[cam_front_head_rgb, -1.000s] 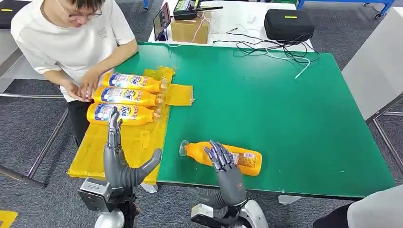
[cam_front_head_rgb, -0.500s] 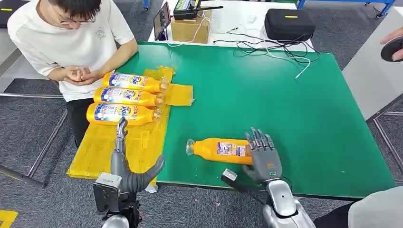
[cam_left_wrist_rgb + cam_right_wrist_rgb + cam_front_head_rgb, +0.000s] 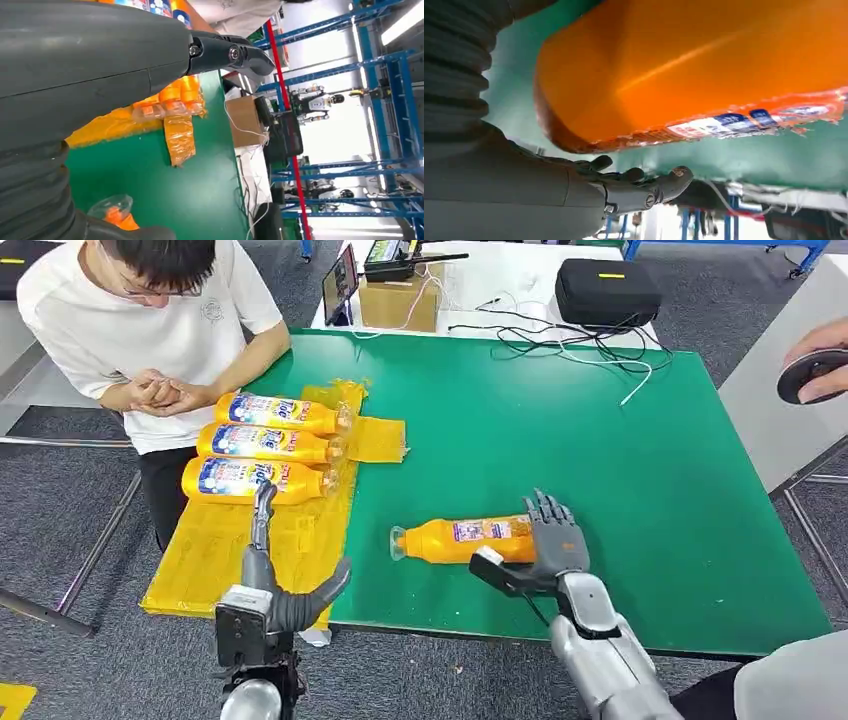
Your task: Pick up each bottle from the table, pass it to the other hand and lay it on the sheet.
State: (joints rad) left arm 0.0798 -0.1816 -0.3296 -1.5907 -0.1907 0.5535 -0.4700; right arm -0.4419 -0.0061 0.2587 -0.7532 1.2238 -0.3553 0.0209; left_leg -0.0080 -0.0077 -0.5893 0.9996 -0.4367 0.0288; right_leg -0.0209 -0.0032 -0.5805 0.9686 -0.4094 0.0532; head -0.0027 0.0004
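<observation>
While right hand (image 3: 545,545) cups base of orange plastic bottle (image 3: 462,539) on green counter (image 3: 620,490), fingers unclosed, I keep left hand (image 3: 280,590) spread, ready for handover.

1 orange plastic bottle with a clear cap (image 3: 462,538) lies on its side on the green table, near the front edge, cap pointing toward the crinkled yellow plastic sheet (image 3: 205,550). 3 more orange bottles with blue-and-white labels (image 3: 262,445) lie side by side on that sheet's far end, caps pointing toward the table's middle.
</observation>
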